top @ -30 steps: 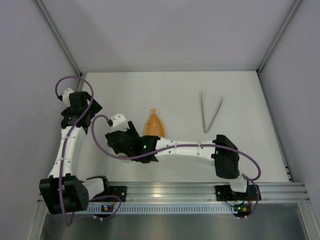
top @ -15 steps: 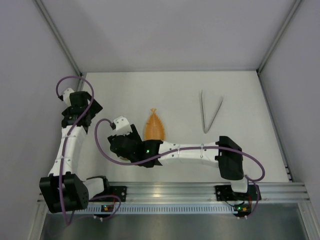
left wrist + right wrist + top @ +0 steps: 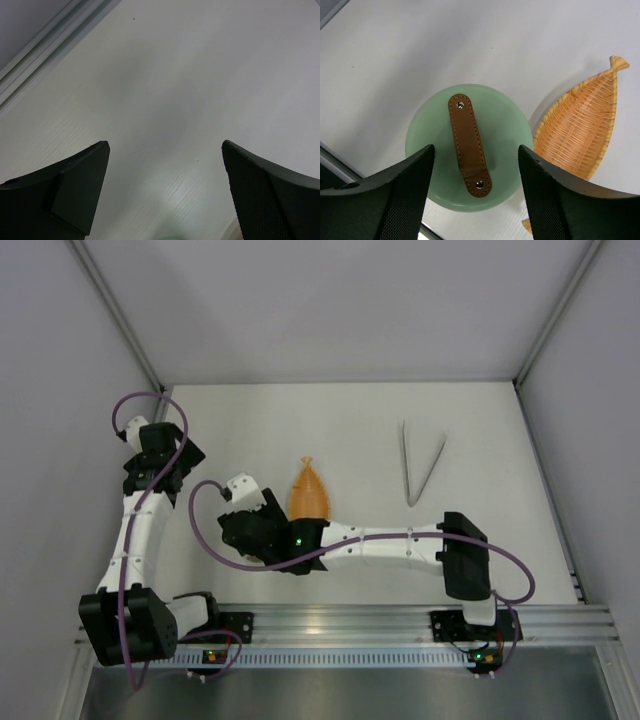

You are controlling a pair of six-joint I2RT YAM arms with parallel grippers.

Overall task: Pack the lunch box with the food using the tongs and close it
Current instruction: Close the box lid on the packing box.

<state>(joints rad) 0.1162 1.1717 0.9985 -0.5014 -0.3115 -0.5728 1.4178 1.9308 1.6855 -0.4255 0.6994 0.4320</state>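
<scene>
In the right wrist view I look straight down on the lunch box's round pale green lid (image 3: 435, 145) with its brown bar handle (image 3: 468, 145). The container's body under the lid is hidden. My right gripper (image 3: 475, 148) hangs open above it, a finger on each side of the handle, touching nothing. From above, the right wrist (image 3: 250, 528) covers the lunch box. The silver tongs (image 3: 420, 468) lie in a narrow V at the back right, far from both grippers. My left gripper (image 3: 165, 143) is open over bare table by the left wall. No food is in view.
An orange leaf-shaped wicker dish (image 3: 308, 495) lies just right of the lunch box; the part of that dish (image 3: 585, 132) seen by the right wrist holds nothing. The enclosure walls stand close on the left and right. An aluminium rail (image 3: 400, 625) runs along the near edge.
The right gripper has shifted slightly toward the near edge, uncovering more of the orange dish. The left arm and the tongs have not moved.
</scene>
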